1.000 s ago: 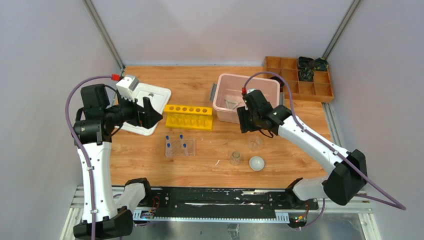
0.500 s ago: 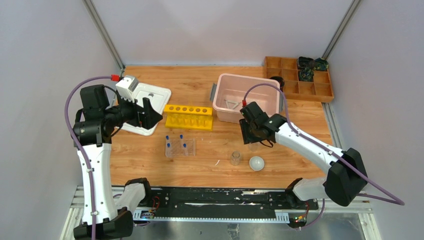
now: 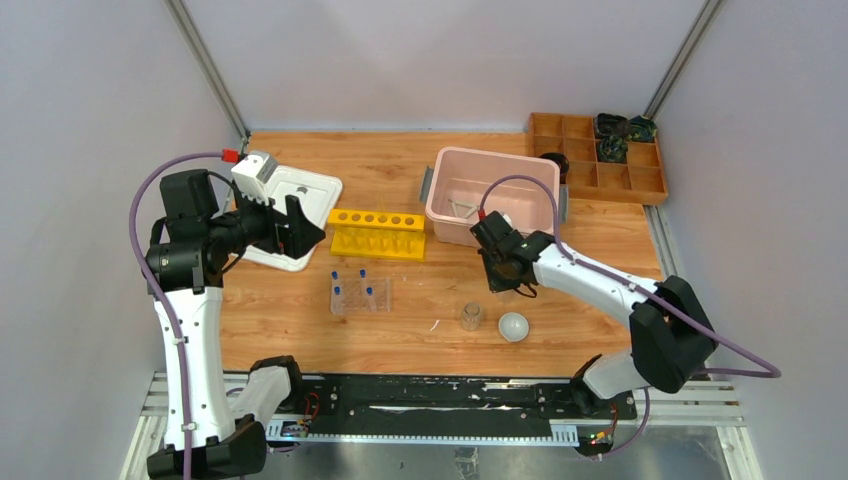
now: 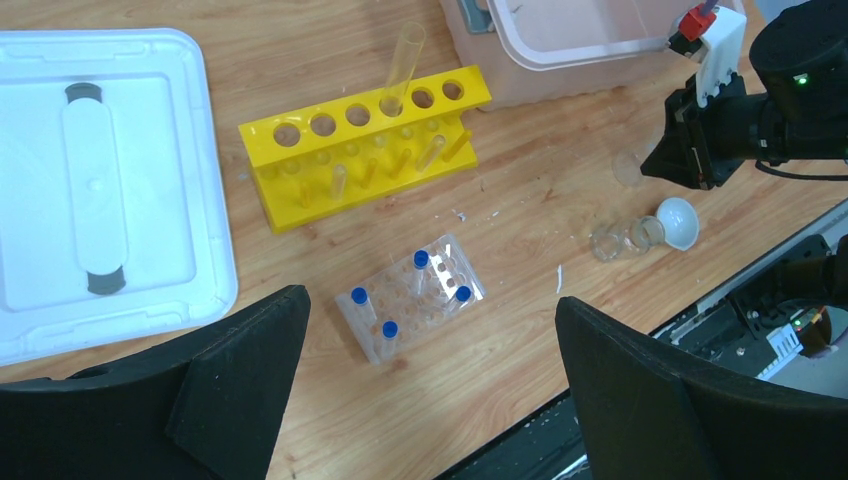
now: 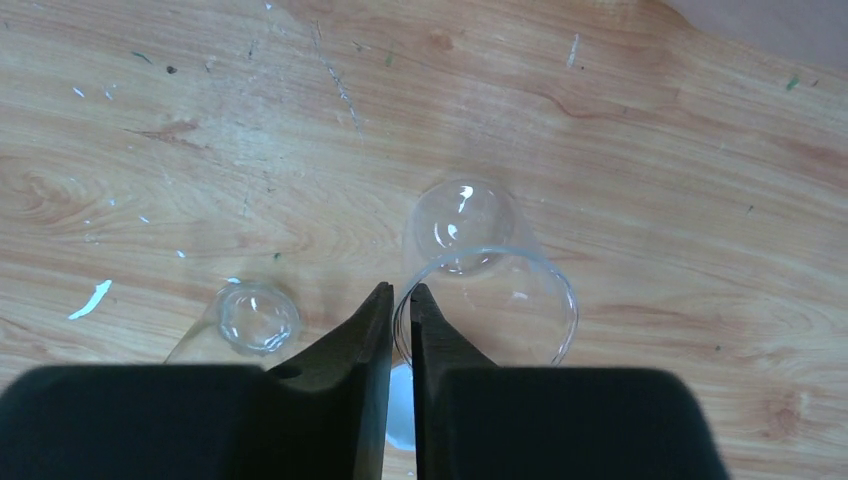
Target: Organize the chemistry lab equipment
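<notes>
My right gripper is shut on the rim of a small clear glass cup that stands on the table; in the top view the gripper covers that cup. A second glass cup lies to its near left, also in the right wrist view. The small white round dish sits just in front of the gripper. The clear tube rack holds several blue-capped tubes. A white triangle lies inside the pink tub. My left gripper is open and empty, high above the table's left side.
A yellow tube rack with one clear tube stands mid-table. The pink tub is behind my right gripper. Its white lid lies at the far left. The wooden compartment tray is at the far right corner.
My right gripper has moved toward the near edge and down onto the glass cup and now pinches its rim. The left arm has not moved.
</notes>
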Robot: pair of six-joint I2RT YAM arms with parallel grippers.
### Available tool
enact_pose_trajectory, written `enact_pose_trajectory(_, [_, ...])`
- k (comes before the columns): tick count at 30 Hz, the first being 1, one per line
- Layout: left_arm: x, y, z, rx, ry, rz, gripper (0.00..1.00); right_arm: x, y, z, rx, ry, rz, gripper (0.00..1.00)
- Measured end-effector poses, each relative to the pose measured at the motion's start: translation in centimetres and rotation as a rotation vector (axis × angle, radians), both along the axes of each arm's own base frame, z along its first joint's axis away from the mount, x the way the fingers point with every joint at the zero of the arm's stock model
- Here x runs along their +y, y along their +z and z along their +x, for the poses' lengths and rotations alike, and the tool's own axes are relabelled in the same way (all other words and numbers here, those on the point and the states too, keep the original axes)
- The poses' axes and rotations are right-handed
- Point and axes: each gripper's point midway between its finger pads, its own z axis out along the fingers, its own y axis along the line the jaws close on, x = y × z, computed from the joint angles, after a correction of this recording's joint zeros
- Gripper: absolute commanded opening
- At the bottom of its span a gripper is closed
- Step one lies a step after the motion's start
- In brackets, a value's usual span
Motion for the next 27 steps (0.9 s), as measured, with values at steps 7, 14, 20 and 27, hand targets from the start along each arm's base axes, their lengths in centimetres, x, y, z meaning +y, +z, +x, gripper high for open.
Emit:
enact_pose_trajectory(7, [0.0, 0.0, 0.0, 0.0, 0.0, 0.0, 1.0, -0.6, 0.2, 0.2, -0.029, -0.002, -0.048, 0.0])
enact_pose_trajectory(14, [-0.1, 0.0, 0.0, 0.002, -0.002, -0.004, 1.0, 0.7, 8.4, 0.8, -0.141, 0.041, 0.016, 0.0])
enact_pose_trajectory(20, [-0.1, 0.0, 0.0, 0.001, -0.005, -0.006, 1.0, 1.8, 20.7, 2.9, -0.391, 0.061, 0.172, 0.0])
enact_pose_trajectory(27, [-0.1, 0.0, 0.0, 0.001, -0.005, -0.006, 1.0, 1.0, 22.6, 8.9, -0.408, 0.016, 0.085, 0.0])
